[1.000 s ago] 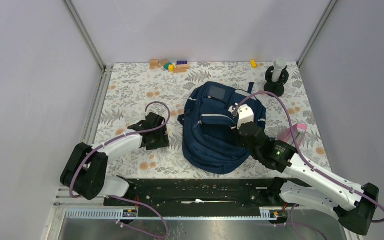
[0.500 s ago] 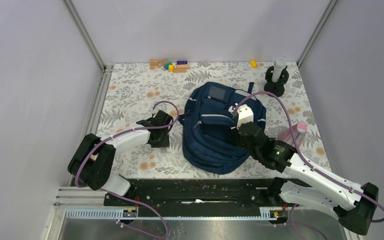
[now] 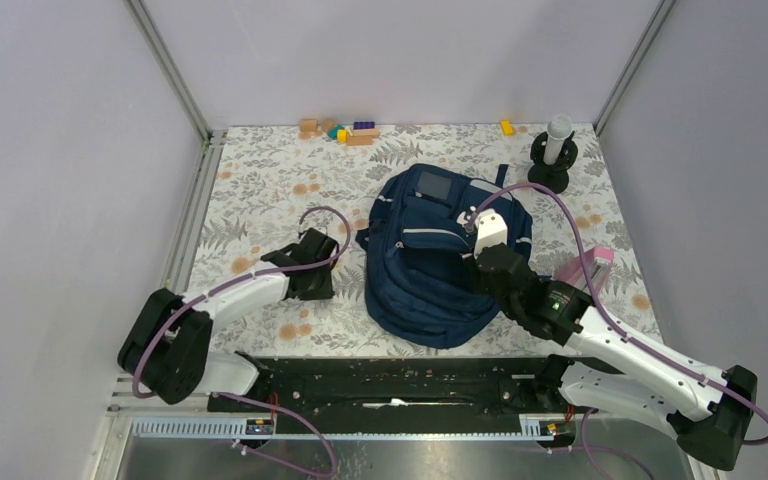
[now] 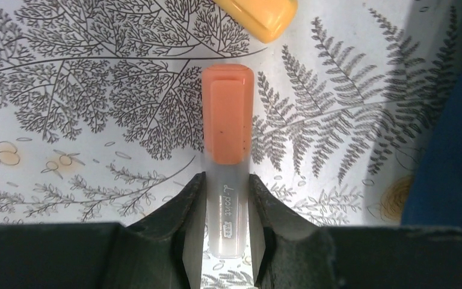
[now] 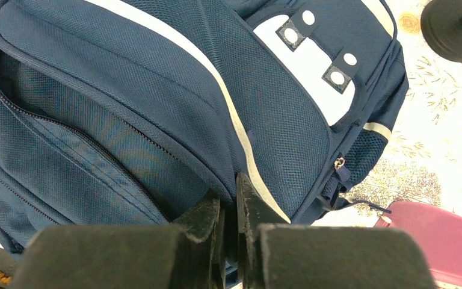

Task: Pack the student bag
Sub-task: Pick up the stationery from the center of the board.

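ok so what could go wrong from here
The left gripper holds the highlighter only by its clear tail end, so the long orange cap end could droop or twist out on lifting. The right gripper pinches just a thin edge of the pocket flap on the student bag; that fabric might slip free and let the pocket fall shut.

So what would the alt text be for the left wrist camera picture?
The left gripper clamps the frosted barrel of an orange-capped highlighter lying on a fern-print cloth. The end of a yellow thing shows at the top edge, the navy bag at the right edge.
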Motion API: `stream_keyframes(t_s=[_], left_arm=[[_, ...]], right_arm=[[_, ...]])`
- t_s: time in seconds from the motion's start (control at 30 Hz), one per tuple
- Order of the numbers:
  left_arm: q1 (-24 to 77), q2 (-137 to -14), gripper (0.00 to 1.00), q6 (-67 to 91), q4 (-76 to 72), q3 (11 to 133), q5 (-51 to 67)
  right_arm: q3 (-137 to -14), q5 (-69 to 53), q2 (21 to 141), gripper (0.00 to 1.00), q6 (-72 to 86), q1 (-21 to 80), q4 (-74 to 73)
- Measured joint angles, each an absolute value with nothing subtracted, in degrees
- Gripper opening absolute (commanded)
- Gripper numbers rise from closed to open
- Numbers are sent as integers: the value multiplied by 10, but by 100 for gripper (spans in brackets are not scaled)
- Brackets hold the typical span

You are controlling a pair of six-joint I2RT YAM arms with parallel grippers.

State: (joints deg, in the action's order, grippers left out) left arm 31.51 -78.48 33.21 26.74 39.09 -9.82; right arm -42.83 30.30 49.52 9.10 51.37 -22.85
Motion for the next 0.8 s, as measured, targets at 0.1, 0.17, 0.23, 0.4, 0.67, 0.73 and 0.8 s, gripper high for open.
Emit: stream_keyframes(t_s=[0.1, 0.17, 0.23, 0.4, 0.67, 0.73, 0.8], left_arm=[[315, -743, 6, 330, 275, 384, -94], [316, -708, 6, 329, 275, 383, -91], [321, -672, 5, 327, 275, 383, -89], [364, -603, 5, 324, 295, 392, -80], [481, -586, 5, 371, 317, 493, -47], [511, -595, 5, 389, 311, 525, -44], [543, -609, 5, 408, 299, 551, -39]], right_arm=[[-428, 303, 495, 0, 91, 514, -229], [-429, 303, 495, 0, 91, 514, -230], [-429, 303, 495, 0, 91, 514, -231], [-430, 303, 495, 0, 91, 514, -234], [-441, 303, 500, 0, 91, 514, -241], [-443, 303, 502, 0, 91, 514, -243], [-446, 303, 503, 0, 91, 514, -246]])
